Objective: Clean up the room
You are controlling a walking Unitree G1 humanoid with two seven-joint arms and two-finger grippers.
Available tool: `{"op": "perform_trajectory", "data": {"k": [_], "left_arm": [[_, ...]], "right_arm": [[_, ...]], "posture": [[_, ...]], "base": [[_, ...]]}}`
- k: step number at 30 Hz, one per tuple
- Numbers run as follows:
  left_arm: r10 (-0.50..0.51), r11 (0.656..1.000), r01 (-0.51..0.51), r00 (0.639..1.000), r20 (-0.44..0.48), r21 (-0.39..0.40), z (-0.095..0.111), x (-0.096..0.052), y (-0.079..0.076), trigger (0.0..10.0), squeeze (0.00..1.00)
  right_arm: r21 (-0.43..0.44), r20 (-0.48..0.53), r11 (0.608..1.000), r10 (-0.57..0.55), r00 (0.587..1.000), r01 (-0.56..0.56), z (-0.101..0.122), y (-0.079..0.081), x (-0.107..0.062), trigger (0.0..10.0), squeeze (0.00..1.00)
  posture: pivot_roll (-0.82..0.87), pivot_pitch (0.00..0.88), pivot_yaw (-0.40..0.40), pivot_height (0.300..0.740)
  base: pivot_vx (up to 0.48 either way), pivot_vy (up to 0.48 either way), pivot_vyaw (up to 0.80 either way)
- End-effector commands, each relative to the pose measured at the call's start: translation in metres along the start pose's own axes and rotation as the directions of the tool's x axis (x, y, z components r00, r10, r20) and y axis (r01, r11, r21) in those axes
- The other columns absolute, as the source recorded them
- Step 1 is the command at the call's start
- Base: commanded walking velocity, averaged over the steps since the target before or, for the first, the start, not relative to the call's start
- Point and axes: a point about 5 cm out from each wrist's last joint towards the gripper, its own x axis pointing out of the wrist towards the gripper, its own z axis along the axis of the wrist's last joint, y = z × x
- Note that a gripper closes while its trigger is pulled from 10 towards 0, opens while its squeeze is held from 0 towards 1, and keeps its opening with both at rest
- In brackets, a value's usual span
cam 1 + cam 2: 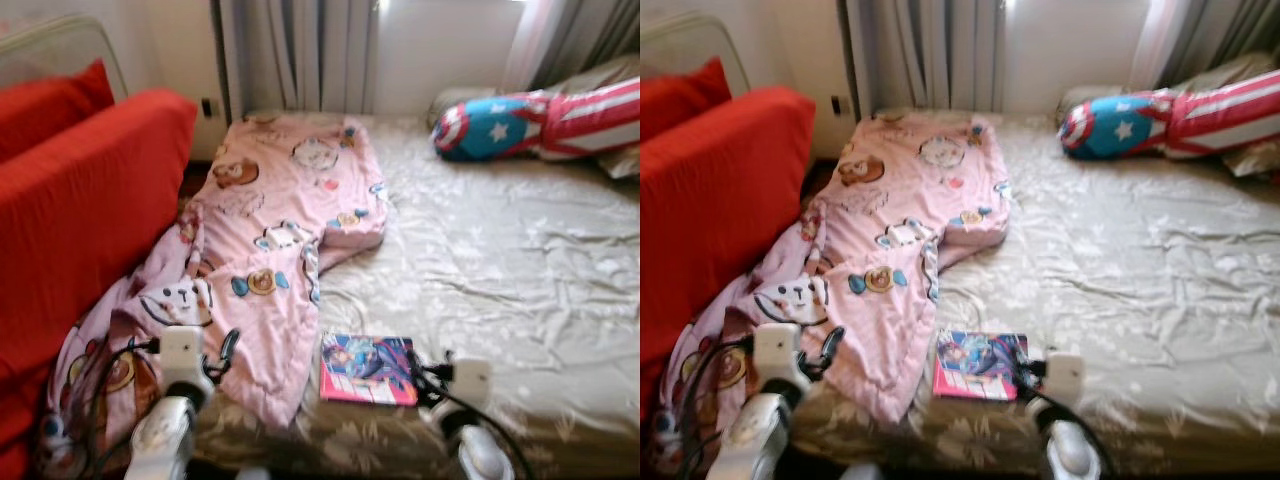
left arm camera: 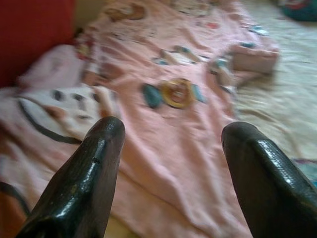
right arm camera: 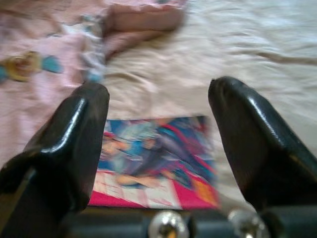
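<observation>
I'm looking down on a bed [image 1: 520,260] with a wrinkled beige sheet, faint leaf pattern pressed into the cloth, creases running all across it. One pink blanket [image 1: 270,250], soft and fleecy, printed with cartoon bears and doughnut rings, lies bunched along the bed's left side and spills off the near corner toward the floor. One book [image 1: 367,369], flat and glossy with a bright blue and pink cartoon cover, sits near the foot edge of the bed, just beside the blanket's hem. My left hand [image 2: 171,148] hovers over the blanket, its two black fingers [image 2: 84,183] set wide apart, nothing between them. My right hand [image 3: 158,144] hangs just short of the book, fingers wide as well, holding nothing; in the right wrist view the book lies between the two shiny black fingertips [image 3: 74,144]. Up at the head of the bed, one long bolster pillow [image 1: 545,120], blue end with a white star, red and white stripes along it, cut off by the right edge. On the left, a red sofa [image 1: 80,210] with a coarse woven cover and one red cushion [image 1: 50,105] on top. Grey curtains [image 1: 295,55] hang behind. Everything is a bit blurred, so the book's cover lettering is unreadable.
</observation>
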Motion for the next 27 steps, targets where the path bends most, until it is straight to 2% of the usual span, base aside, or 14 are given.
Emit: {"op": "perform_trajectory", "data": {"k": [1, 4, 18, 22, 27], "left_arm": [[-0.015, 1.0, 0.015, 1.0, -0.004, -0.001, 0.0001, 0.0014, -0.0062, 10.0, 0.0], [-0.014, 1.0, 0.014, 1.0, -0.006, 0.001, -0.0004, 0.0009, -0.0065, 10.0, 0.0], [-0.037, 0.999, 0.037, 0.999, 0.0, -0.007, 0.0002, 0.0005, -0.0102, 10.0, 0.0], [-0.042, 0.999, 0.042, 0.999, 0.001, -0.009, 0.0003, 0.0006, -0.0106, 10.0, 0.0], [-0.047, 0.999, 0.047, 0.999, 0.003, -0.009, 0.001, 0.0002, -0.0115, 10.0, 0.0]], "right_arm": [[-0.015, -0.014, 0.999, -0.03, 0.999, 0.03, -0.0034, -0.0108, -0.0047, 10.0, 0.0], [-0.004, -0.014, 0.999, -0.035, 0.999, 0.035, -0.0039, -0.0104, -0.005, 10.0, 0.0], [0.002, 0.003, 0.997, -0.074, 0.997, 0.074, -0.002, -0.0158, -0.0053, 10.0, 0.0], [-0.011, -0.025, 0.997, -0.07, 0.997, 0.07, -0.0043, -0.0148, -0.0043, 10.0, 0.0], [-0.014, -0.039, 0.998, -0.068, 0.997, 0.067, -0.0068, -0.0136, -0.0049, 10.0, 0.0]], "posture": [[0.02, 0.0, -0.02, 0.655], [0.02, 0.0, -0.021, 0.655], [0.01, 0.0, -0.018, 0.655], [0.01, 0.0, -0.018, 0.655], [0.01, 0.0, -0.016, 0.62]], "base": [[0.311, 0.0, 0.8], [0.298, 0.0, 0.0], [0.0, 0.0, 0.0], [0.0, 0.0, 0.0], [0.0, 0.0, 0.0]]}}
